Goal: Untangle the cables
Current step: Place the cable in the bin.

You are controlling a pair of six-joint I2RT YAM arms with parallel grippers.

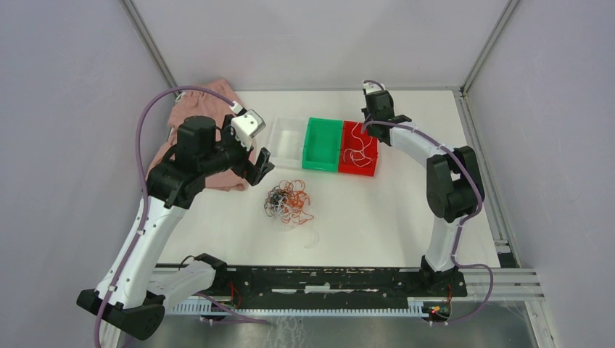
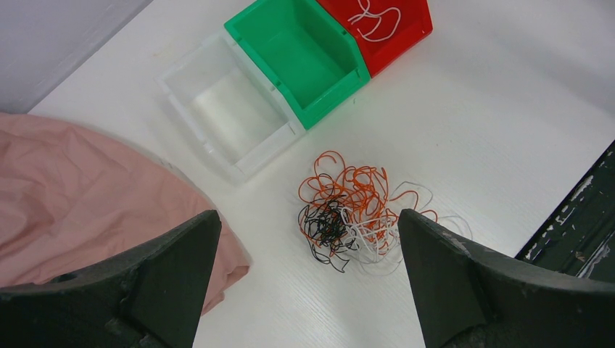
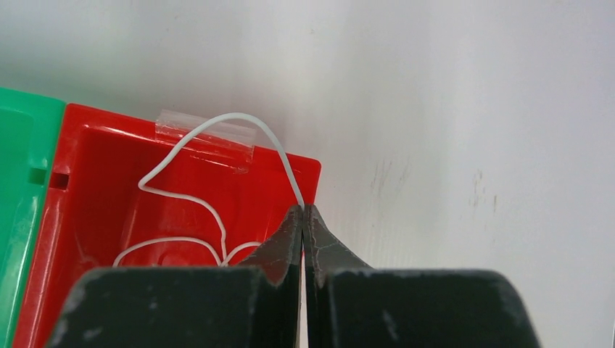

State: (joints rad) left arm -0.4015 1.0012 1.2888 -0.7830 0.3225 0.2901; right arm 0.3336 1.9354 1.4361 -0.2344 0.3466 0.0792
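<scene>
A tangled clump of orange-red, black and white cables [image 1: 290,201] lies mid-table. In the left wrist view the same clump of cables [image 2: 352,210] sits on the table just beyond my fingers. My left gripper [image 1: 261,167] hovers above and left of it. The left gripper [image 2: 308,214] is open wide and holds nothing. My right gripper [image 1: 378,125] is at the far right corner of the red bin [image 1: 359,170]. The right gripper [image 3: 302,208] is shut on one white cable [image 3: 289,170], which arches back into the red bin [image 3: 94,188].
A green bin [image 1: 323,145] and a clear bin [image 1: 286,141] stand in a row left of the red one. A pink cloth [image 1: 192,109] lies at the back left, under my left arm. A loose white strand [image 1: 312,238] lies near the clump.
</scene>
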